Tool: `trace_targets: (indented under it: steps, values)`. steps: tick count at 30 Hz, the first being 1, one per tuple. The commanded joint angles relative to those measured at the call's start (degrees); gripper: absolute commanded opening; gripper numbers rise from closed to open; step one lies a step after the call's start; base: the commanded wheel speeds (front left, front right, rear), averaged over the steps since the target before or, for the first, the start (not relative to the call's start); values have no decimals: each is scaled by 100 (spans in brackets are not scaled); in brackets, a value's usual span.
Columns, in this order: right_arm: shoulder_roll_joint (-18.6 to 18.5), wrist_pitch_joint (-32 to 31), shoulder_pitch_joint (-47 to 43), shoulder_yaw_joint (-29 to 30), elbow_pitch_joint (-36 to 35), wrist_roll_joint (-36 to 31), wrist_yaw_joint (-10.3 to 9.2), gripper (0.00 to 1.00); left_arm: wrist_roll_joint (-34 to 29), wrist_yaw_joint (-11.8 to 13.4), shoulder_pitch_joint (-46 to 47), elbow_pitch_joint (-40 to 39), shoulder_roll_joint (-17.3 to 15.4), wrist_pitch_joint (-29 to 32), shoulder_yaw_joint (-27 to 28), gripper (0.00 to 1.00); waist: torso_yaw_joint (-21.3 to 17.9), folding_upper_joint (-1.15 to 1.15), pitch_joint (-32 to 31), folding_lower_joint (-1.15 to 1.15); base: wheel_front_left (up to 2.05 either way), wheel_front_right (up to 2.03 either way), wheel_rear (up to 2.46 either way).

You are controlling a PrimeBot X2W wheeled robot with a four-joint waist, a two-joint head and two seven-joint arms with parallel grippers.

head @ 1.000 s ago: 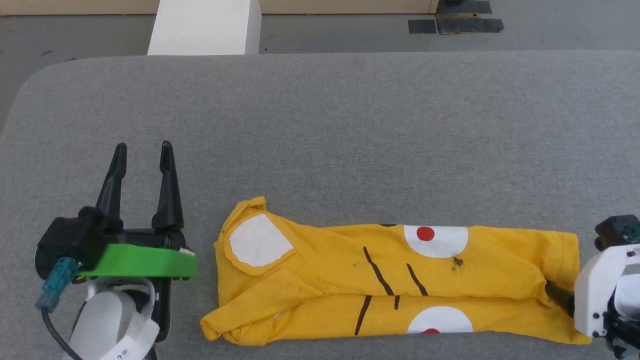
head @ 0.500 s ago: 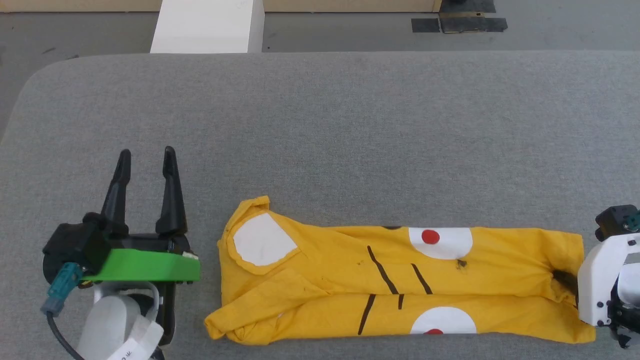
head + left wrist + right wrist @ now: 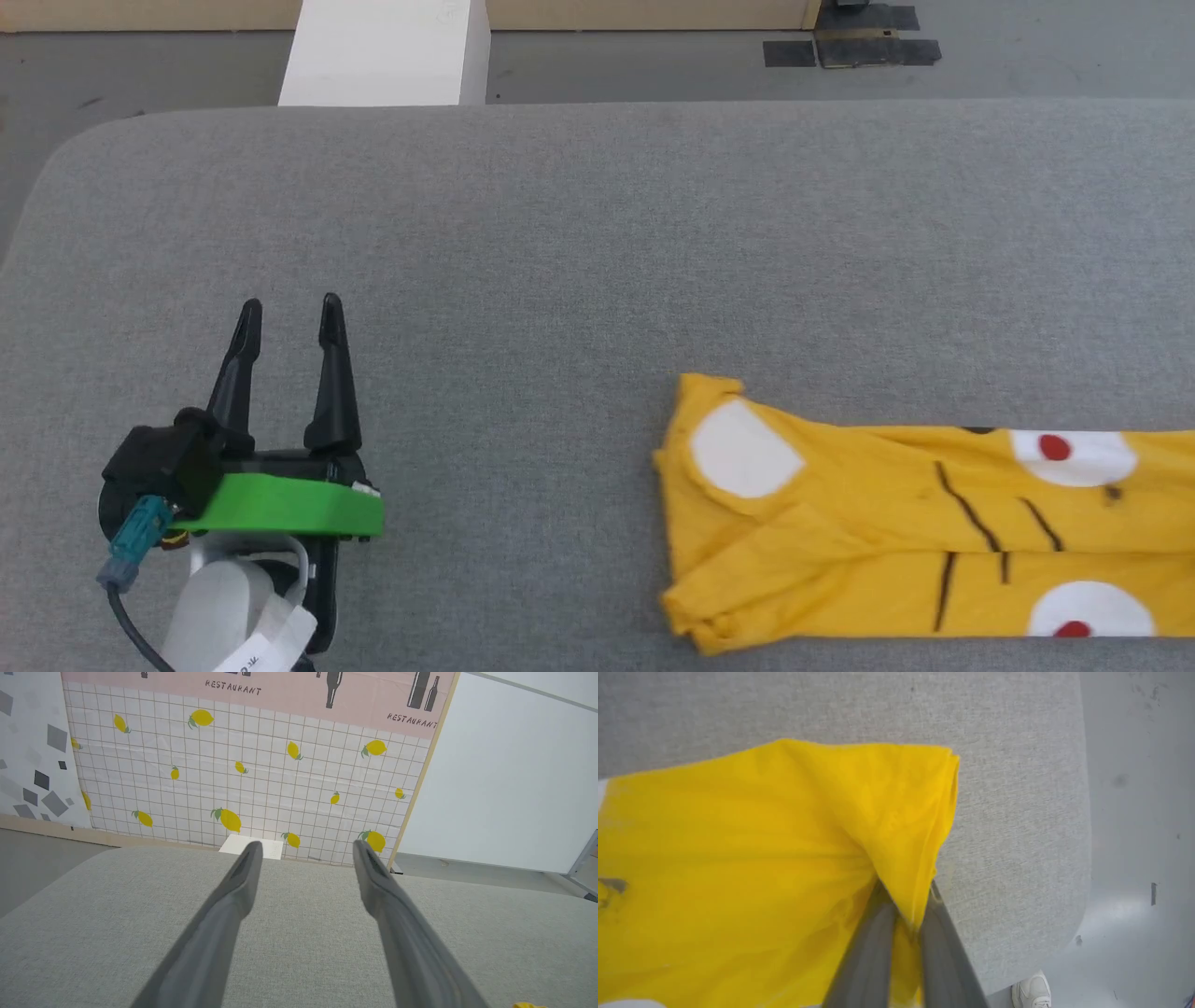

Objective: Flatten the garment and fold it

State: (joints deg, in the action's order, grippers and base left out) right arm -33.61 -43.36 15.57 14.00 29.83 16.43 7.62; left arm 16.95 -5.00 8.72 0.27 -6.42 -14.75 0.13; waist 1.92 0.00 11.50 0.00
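The garment (image 3: 868,523), a bright yellow T-shirt with white ovals, red dots and black lines, lies folded into a long band at the lower right of the grey table (image 3: 597,233) and runs off the head view's right edge. In the right wrist view my right gripper (image 3: 906,896) is shut on the garment's (image 3: 761,835) bunched end edge, near the table's rounded right end. My left gripper (image 3: 290,305) stands open at the lower left, well apart from the shirt, with nothing between its fingers (image 3: 307,845).
A white box (image 3: 383,51) stands on the floor past the table's far edge, with dark tape patches (image 3: 854,47) further right. A person's white shoe (image 3: 1031,991) shows on the floor by the table's right end. A lemon-patterned wall (image 3: 243,774) rises behind the table.
My right gripper has shut on the garment's end and dragged the whole shirt to the right, its right end now out of the head view at that side. The left gripper shifted slightly right, still open.
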Motion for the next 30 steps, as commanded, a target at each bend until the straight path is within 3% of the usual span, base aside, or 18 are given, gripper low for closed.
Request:
trace_targets:
  steps: [1, 4, 7, 11, 16, 22, 30]
  values:
    - [47, -47, 140, 125, 18, -257, -13, 0, -23, -24, -57, 41, 36, -25, 28, 100, -7, 0, -21, 0, 0, 0, 0]
    - [176, -295, 190, 208, -157, -718, -13, 0, -9, -28, -90, 128, 76, -25, 70, 100, -24, 0, -87, 0, 0, 0, 0]
    - [198, -792, 95, -63, -561, -865, -13, 0, -5, -30, -141, 205, 97, -25, 108, 100, -56, 0, -158, 0, 0, 0, 0]
    - [133, -1615, -172, -685, -1653, -548, -13, 0, 23, -22, -204, 280, 128, -25, 177, 100, -118, 0, -251, 0, 0, 0, 0]
    - [127, -2357, -509, -1305, -3227, 310, -13, 0, 30, -35, -276, 301, 154, -25, 237, 100, -188, 0, -311, 0, 0, 0, 0]
    - [439, -2364, -357, -2204, -4083, 750, -13, 0, 44, -63, -235, 263, 185, -25, 278, 100, -180, 0, -276, 0, 0, 0, 0]
    - [1083, -1747, 335, -3568, -3709, 888, -13, 0, 65, -115, -241, 294, 197, -25, 331, 100, 44, 0, -198, 0, 0, 0, 0]
